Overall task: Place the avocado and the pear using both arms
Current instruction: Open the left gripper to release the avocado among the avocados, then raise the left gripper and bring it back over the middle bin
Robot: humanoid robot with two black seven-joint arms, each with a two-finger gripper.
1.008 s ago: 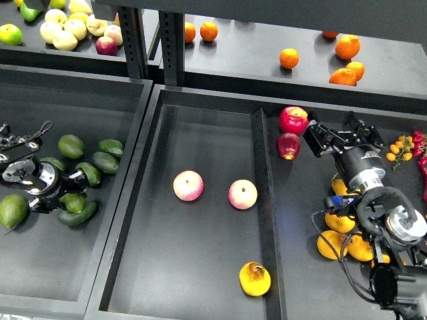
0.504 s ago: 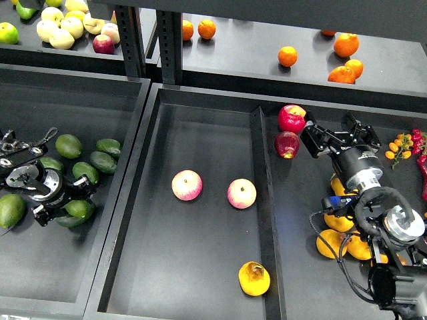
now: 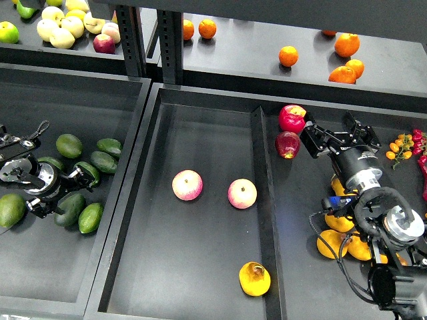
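Note:
The pear (image 3: 255, 279), yellow-orange with a brown patch at its stem end, lies at the front right of the middle tray (image 3: 200, 267). Several dark green avocados lie in the left tray; two of them (image 3: 69, 208) (image 3: 91, 217) lie side by side just below my left gripper (image 3: 63, 192). That gripper is open, its fingers spread over the avocado cluster with nothing visibly held between them. My right gripper (image 3: 332, 135) is open and empty, above the right tray, just right of two red apples (image 3: 292, 119).
Two pink-yellow apples (image 3: 187, 185) (image 3: 242, 193) lie mid-tray. A larger pale green fruit (image 3: 10, 210) sits at the far left. Orange-yellow fruit (image 3: 340, 240) lies under my right arm. Oranges (image 3: 347, 47) and pale apples (image 3: 63, 30) sit on the back shelf. A divider wall (image 3: 261, 200) separates the middle and right trays.
My left gripper drew back a little to the left and up. The avocados under it shifted, and one now lies apart at the lower right. The right arm barely moved.

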